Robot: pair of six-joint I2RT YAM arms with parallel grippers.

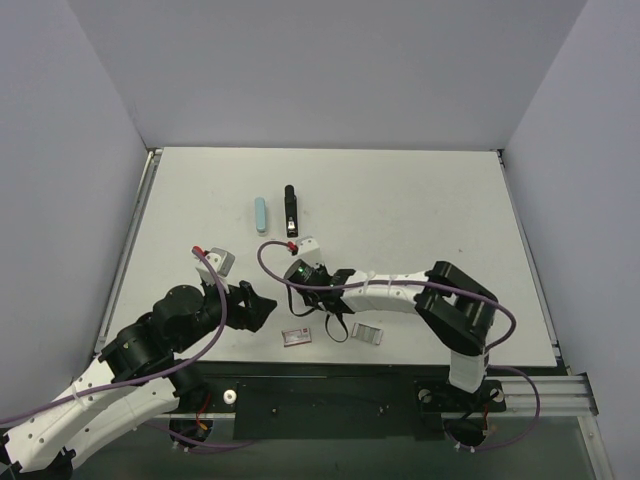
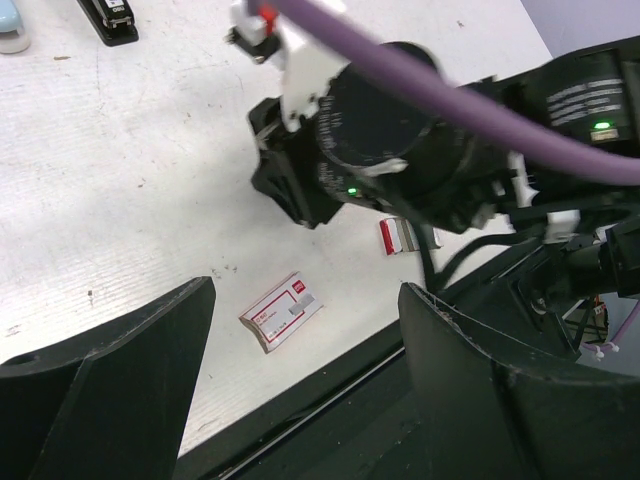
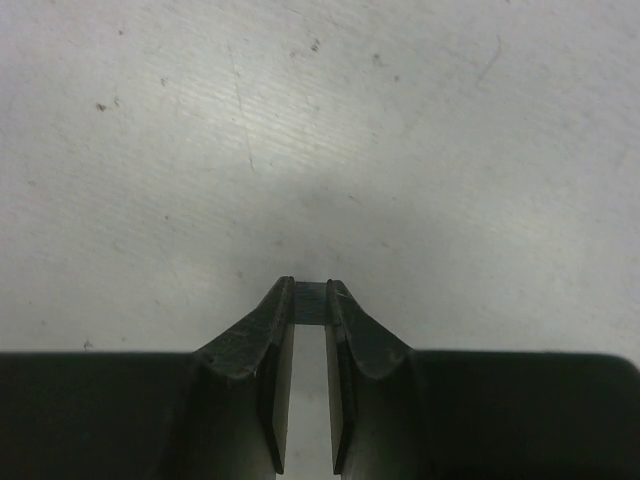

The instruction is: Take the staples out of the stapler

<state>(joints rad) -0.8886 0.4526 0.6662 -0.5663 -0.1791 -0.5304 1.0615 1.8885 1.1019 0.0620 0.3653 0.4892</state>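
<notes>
The black stapler lies at the table's middle back; it also shows in the left wrist view. My right gripper points down at a slant, close above the bare white table, and is shut on a small dark-grey strip of staples held between its fingertips. In the top view the right gripper hangs near the front centre. My left gripper is open and empty, just left of it, over the table's front left part.
A light-blue oblong object lies left of the stapler. A small red-and-white box lies near the front edge, also in the left wrist view. A second small box piece lies to its right.
</notes>
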